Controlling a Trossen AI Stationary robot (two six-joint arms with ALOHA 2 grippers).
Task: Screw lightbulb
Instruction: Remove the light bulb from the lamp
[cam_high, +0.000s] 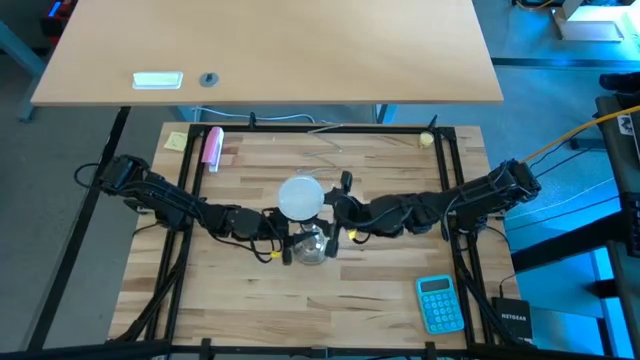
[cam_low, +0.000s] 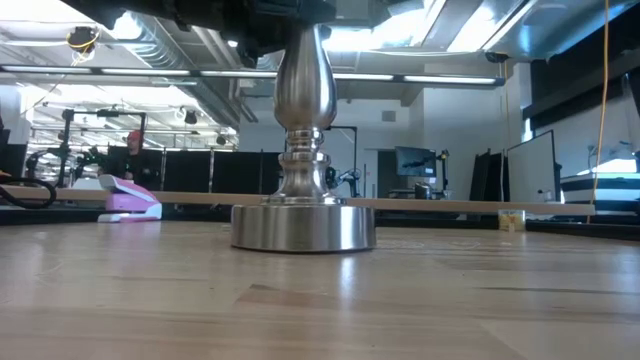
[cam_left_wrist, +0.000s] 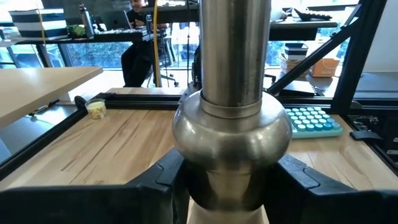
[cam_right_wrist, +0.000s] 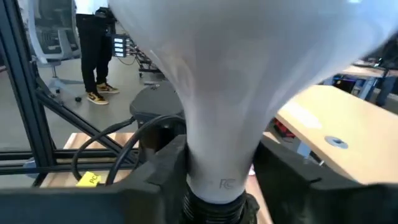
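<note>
Meanwhile, at mid-surface, the left pincer (cam_left_wrist: 231, 186) is clamped around the waist of the polished silver lamp stand (cam_low: 303, 170), steadying it. The right pincer (cam_right_wrist: 214, 171) is closed on the narrow neck of the white frosted round-globe lightbulb (cam_high: 300, 197), whose threaded base sits just beyond its fingers at the black socket, directly above the left pincer. Any tilt of the bulb risks cross-threading; smooth glass may slip in the grip, or the stand could twist along with it.
</note>
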